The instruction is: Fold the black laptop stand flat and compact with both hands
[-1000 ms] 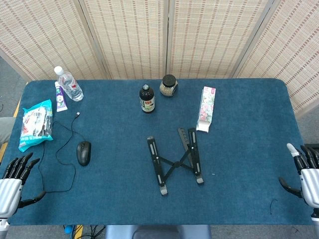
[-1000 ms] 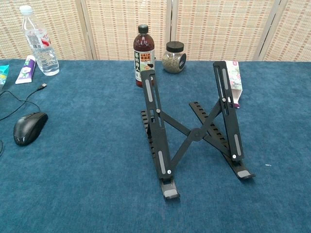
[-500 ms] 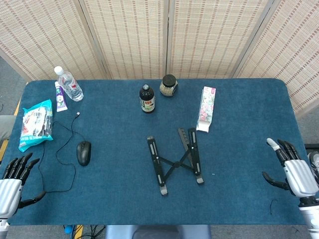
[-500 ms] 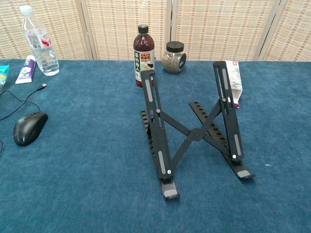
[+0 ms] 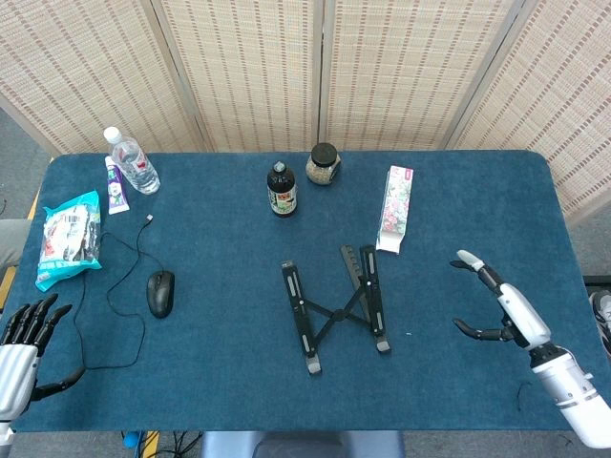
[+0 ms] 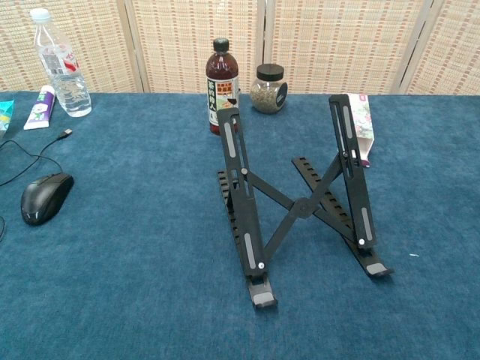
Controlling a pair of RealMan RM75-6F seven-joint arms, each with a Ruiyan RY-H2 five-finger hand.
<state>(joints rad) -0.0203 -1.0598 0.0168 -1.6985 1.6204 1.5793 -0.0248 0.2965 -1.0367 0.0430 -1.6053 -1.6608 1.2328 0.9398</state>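
On the blue worktop (image 5: 458,191), the black laptop stand (image 5: 335,312) stands unfolded, well apart from both hands: right hand (image 5: 503,305) and left hand (image 5: 21,346) are spread wide, holding nothing.

A black laptop stand (image 6: 300,206) is being shown unfolded at the centre of the frame, its two arms raised and crossed by an X-brace. Behind it, a dark bottle (image 6: 222,86) and a jar (image 6: 268,88) are being displayed. A black mouse (image 6: 45,196) is being seen at the left, a water bottle (image 6: 58,64) at the upper left.
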